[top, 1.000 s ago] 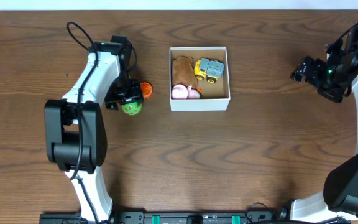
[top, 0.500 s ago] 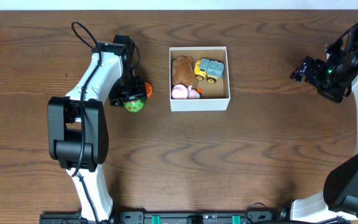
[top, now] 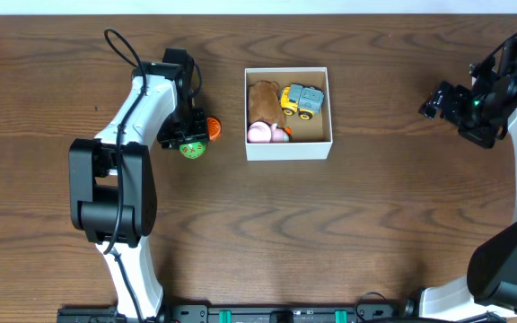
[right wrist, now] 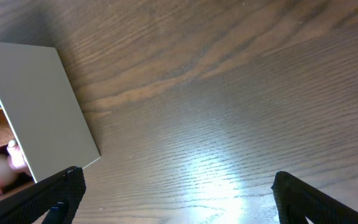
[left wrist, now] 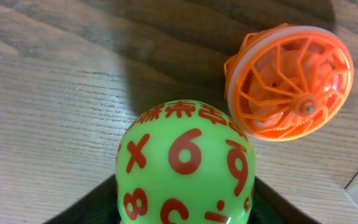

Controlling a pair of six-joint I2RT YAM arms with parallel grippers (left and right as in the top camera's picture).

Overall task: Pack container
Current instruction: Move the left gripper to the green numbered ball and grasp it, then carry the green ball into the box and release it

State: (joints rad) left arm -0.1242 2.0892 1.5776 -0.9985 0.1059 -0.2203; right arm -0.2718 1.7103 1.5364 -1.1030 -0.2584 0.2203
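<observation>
Black rail (top: 267, 314) along near edge; dark wood-grain table (top: 330, 224) beyond, with a glare patch in the right wrist view; left gripper (top: 191, 144) pinching green ball (left wrist: 185, 168), orange wheel (left wrist: 291, 81) just beside; right gripper (right wrist: 179, 180) at far right, fingers spread wide; container (top: 287, 151) centre-far, holding toys (top: 302, 100); pale strip (top: 258, 5) at far edge.

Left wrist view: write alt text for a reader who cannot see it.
A green ball printed with red numbers fills the lower centre, gripped between dark fingers. An orange spoked toy lies beside it, upper right, on a wooden table.
</observation>
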